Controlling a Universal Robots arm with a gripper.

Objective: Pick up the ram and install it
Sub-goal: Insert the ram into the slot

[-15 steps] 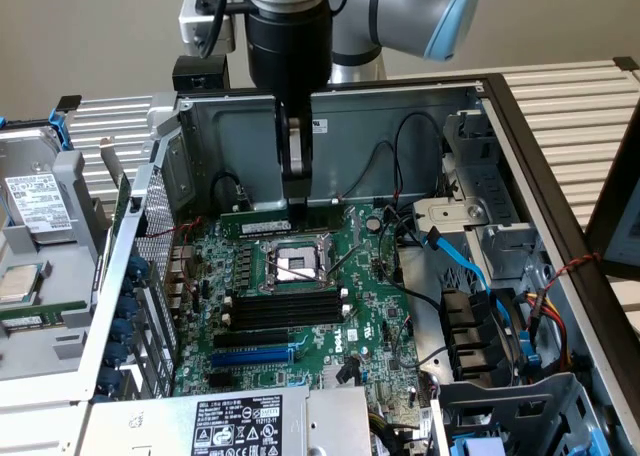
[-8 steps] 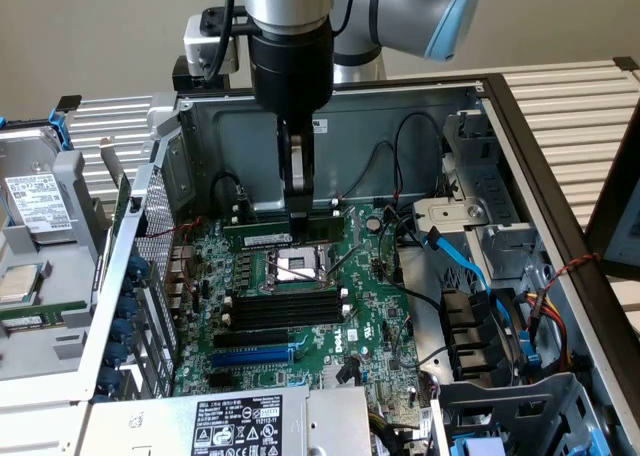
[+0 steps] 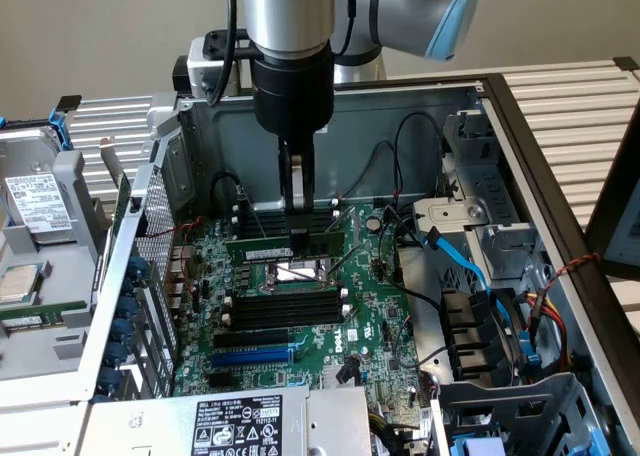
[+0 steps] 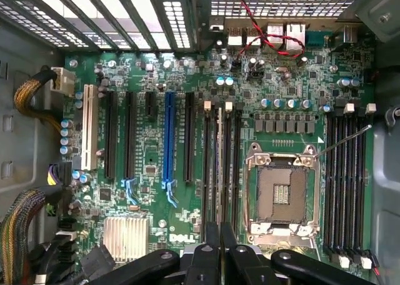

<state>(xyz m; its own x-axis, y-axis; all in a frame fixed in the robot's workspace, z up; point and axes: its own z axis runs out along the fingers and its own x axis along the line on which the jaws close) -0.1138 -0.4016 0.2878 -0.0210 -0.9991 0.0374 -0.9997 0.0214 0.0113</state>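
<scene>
My gripper [image 3: 297, 234] reaches down into the open computer case and is shut on the ram [image 3: 260, 246], a long thin green stick held level above the motherboard [image 3: 370, 326]. From the wrist view the ram [image 4: 219, 160] shows edge-on as a pale thin line in front of my gripper [image 4: 212, 244]. It runs along the black memory slots [image 4: 206, 172] between the blue slot [image 4: 169, 141] and the CPU socket [image 4: 281, 194]. In the exterior view those black slots [image 3: 285, 311] lie below the ram, on the near side of the CPU socket [image 3: 300, 273]. I cannot tell whether the ram touches a slot.
Metal case walls [image 3: 400, 126] ring the board. Blue cables [image 3: 460, 261] and a drive cage [image 3: 500, 376] fill the exterior view's right. A hard drive [image 3: 30, 201] lies outside on the left, and a labelled power supply [image 3: 235, 426] sits in front. More memory slots [image 4: 347, 185] flank the socket's other side.
</scene>
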